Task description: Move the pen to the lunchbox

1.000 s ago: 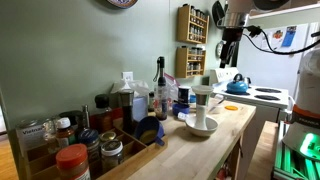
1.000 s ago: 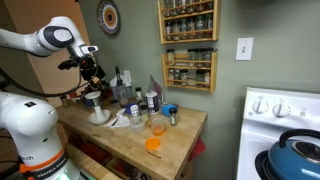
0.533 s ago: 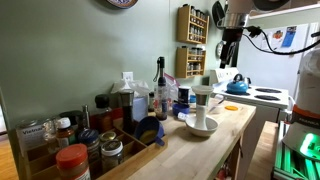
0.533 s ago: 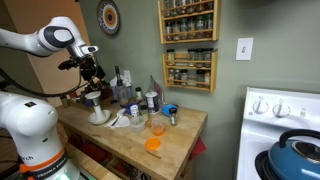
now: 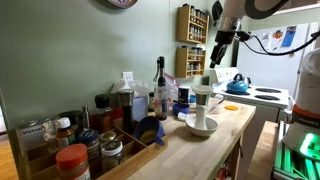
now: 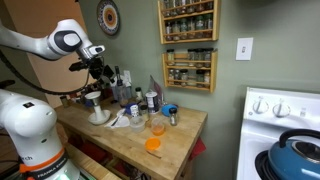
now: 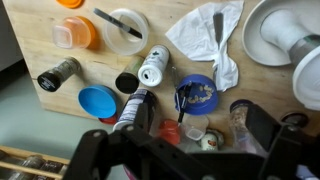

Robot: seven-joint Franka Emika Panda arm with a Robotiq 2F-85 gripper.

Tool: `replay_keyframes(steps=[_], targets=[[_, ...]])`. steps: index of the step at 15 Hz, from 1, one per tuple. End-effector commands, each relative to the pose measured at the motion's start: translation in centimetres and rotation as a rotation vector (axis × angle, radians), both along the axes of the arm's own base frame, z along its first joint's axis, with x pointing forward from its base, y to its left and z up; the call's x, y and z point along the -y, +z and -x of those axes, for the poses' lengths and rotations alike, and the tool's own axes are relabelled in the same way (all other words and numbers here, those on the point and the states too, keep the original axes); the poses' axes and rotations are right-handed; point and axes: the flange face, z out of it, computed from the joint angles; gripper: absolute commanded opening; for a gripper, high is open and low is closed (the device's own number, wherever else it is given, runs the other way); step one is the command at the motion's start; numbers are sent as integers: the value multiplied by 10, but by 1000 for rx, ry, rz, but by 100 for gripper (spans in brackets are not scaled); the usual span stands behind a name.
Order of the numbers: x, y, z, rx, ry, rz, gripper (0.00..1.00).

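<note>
Your gripper (image 7: 182, 155) is only a dark blur along the wrist view's bottom edge, fingers spread wide apart, so its jaws are open; both exterior views show it too small to judge. It covers part of the jars (image 7: 236, 112) beneath. The white bowl (image 7: 280, 30) runs off the right edge. On the counter (image 5: 236, 118) in both exterior views, the pen (image 7: 118, 22) is too small to find.

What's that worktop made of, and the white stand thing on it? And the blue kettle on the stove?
The worktop looks like solid wood, pale and matte: grain lines show in the wrist view. The white stand seems glazed ceramic, smooth and shiny, though plastic is possible. The blue kettle looks like enamelled metal, glossy; too small to be sure.
</note>
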Motion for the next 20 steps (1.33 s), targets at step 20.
replay_keyframes(steps=[20], targets=[[21, -161, -156, -205, -85, -273, 100]])
